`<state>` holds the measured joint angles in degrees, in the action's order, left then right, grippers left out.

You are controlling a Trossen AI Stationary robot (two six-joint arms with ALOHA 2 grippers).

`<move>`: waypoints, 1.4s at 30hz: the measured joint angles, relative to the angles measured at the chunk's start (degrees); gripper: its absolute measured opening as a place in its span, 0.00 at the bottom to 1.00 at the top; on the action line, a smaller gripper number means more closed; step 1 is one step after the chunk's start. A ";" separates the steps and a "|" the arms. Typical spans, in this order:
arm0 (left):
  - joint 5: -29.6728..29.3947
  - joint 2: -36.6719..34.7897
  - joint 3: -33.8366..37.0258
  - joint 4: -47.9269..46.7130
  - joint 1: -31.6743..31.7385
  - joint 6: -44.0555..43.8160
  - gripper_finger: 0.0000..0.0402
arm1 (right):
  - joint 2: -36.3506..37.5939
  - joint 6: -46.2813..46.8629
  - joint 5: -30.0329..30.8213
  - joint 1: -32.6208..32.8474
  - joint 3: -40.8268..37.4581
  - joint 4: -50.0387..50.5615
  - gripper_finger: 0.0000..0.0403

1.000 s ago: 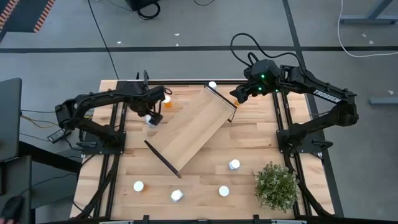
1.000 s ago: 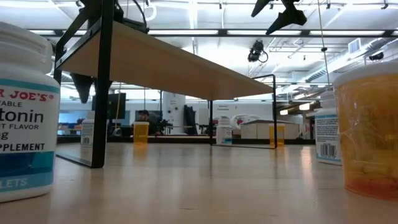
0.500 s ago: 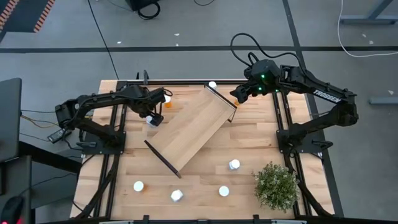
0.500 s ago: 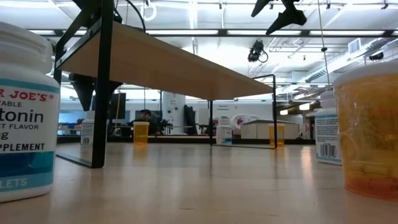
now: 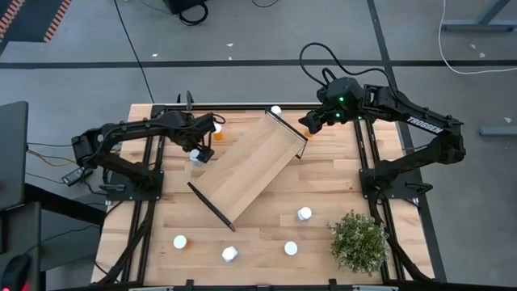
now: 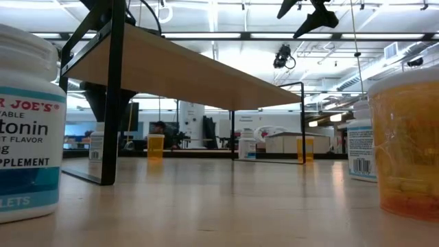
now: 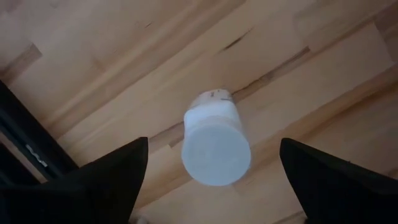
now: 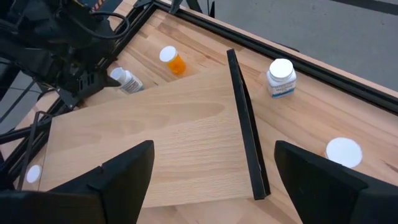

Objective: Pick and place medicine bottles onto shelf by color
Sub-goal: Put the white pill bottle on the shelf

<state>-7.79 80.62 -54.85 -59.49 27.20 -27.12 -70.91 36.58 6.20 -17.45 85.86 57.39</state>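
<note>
My left gripper point(image 5: 196, 145) is open above a white bottle with a white cap point(image 7: 216, 149). The bottle stands upright on the tabletop beside the shelf's left end, and the fingers stand on either side of it without touching. The shelf point(image 5: 246, 166), a light-wood board with dark end panels, stands slantwise mid-table. An orange bottle point(image 5: 216, 129) stands just beyond the left gripper. My right gripper point(image 5: 311, 123) is open and empty, high over the shelf's far end. Below it are a white bottle point(image 8: 281, 76) and a white-capped bottle point(image 8: 344, 151).
Several white-capped bottles stand near the table's front edge, among them one at the left point(image 5: 179, 242), one in the middle point(image 5: 230, 255) and one farther right point(image 5: 304, 214). A potted plant point(image 5: 358, 241) is at the near right corner. Dark arm frames run along both table sides.
My left gripper has gone down toward the white bottle and stays open. The bottles and the shelf have not moved.
</note>
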 joint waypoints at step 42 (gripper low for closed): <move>0.56 3.76 -0.97 -3.48 0.26 1.39 0.48 | 0.02 0.94 -0.02 0.00 0.00 0.11 0.84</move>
<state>-7.23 84.38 -55.82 -62.96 27.46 -25.73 -70.89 37.52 6.17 -17.45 85.86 57.49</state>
